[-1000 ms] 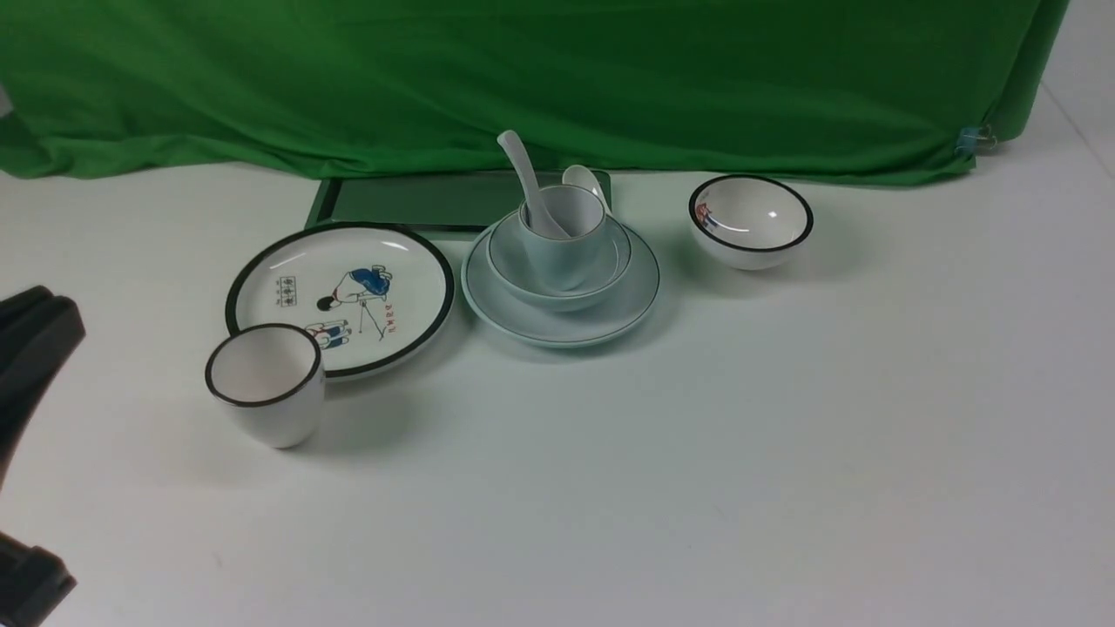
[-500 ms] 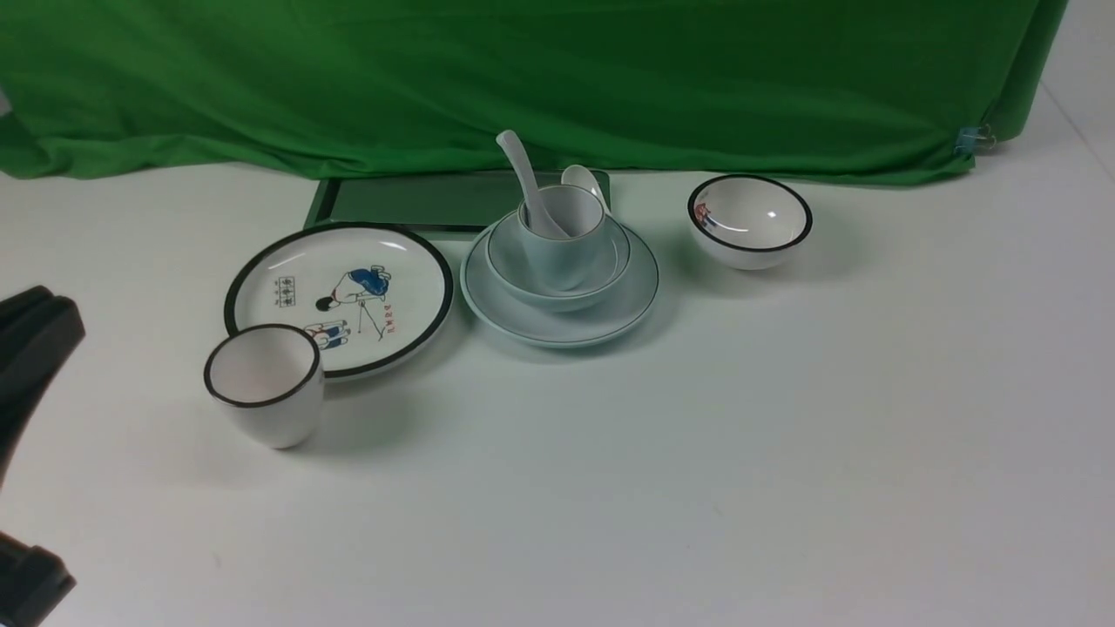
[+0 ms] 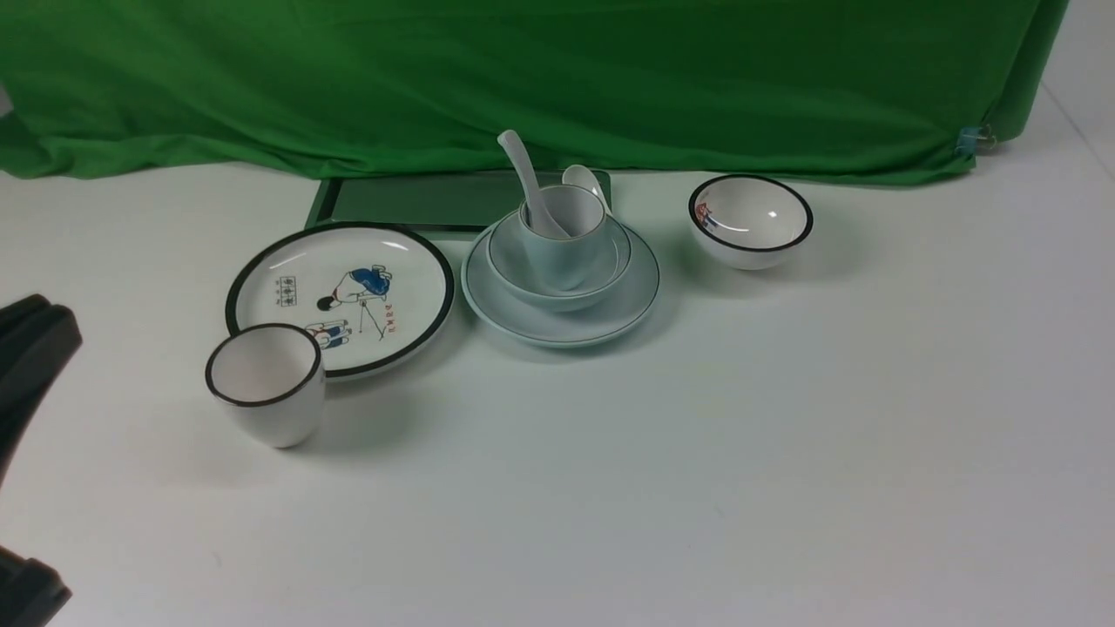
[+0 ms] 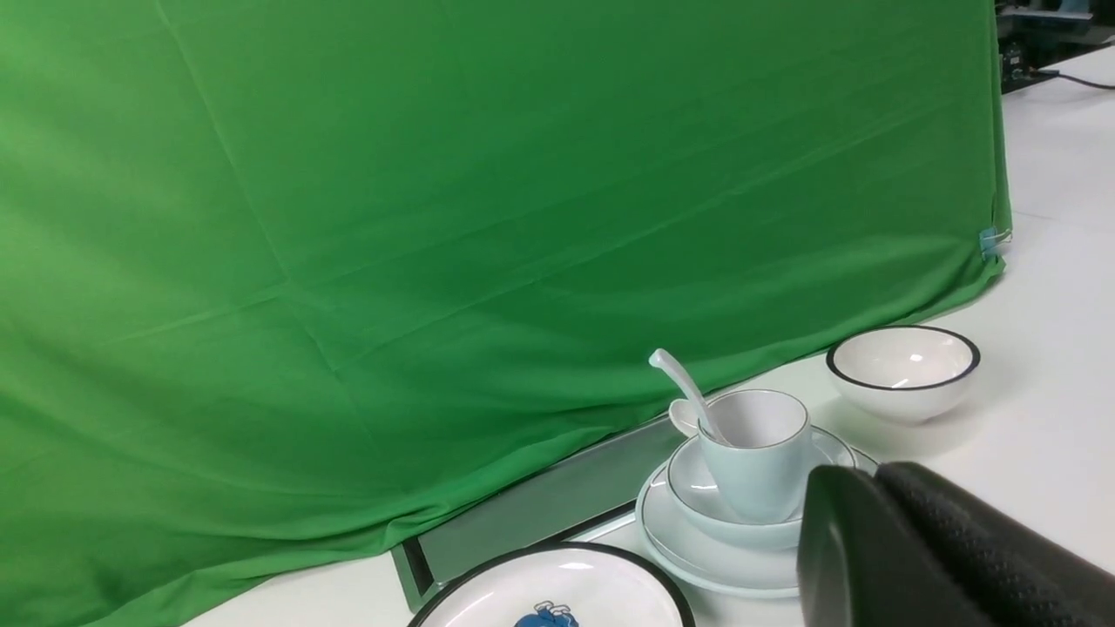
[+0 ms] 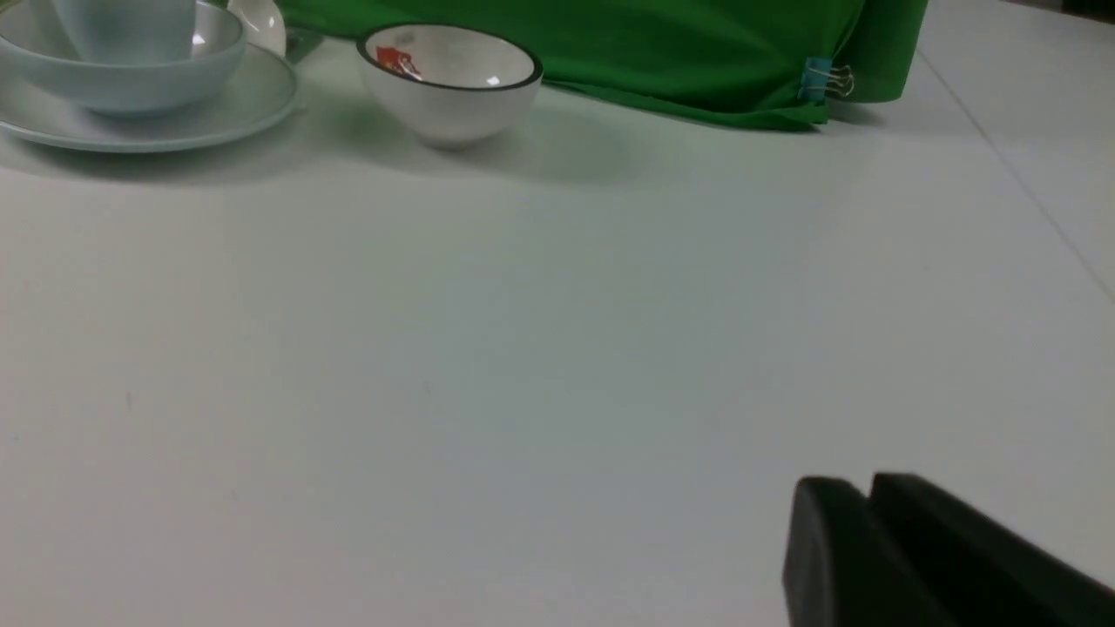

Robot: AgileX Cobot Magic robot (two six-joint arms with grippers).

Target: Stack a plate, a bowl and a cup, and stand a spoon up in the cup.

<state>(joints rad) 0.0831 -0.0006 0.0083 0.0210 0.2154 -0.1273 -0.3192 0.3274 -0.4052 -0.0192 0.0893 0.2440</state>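
The pale blue-green plate (image 3: pixel 610 315) sits mid-table with the pale blue-green bowl (image 3: pixel 557 294) on it and the cup (image 3: pixel 566 248) in the bowl. A white spoon (image 3: pixel 523 174) stands leaning in the cup. The left wrist view shows the same plate (image 4: pixel 697 557), bowl (image 4: pixel 688 479), cup (image 4: pixel 758 470) and spoon (image 4: pixel 684 392). My left gripper (image 3: pixel 39 309) is shut and empty at the far left, well away from the stack; it also shows in the left wrist view (image 4: pixel 871 475). My right gripper (image 5: pixel 858 488) is shut and empty over bare table, out of the front view.
A black-rimmed cartoon plate (image 3: pixel 340 296) and a white black-rimmed cup (image 3: pixel 266 383) stand left of the stack. A small black-rimmed bowl (image 3: pixel 751 219) stands to its right. A second white spoon (image 3: pixel 582 178) lies behind the stack by a green tray (image 3: pixel 435 200). Green cloth (image 3: pixel 523 78) backs the table.
My left gripper has sunk slightly lower at the left edge of the front view. The stack and the other dishes have not moved.
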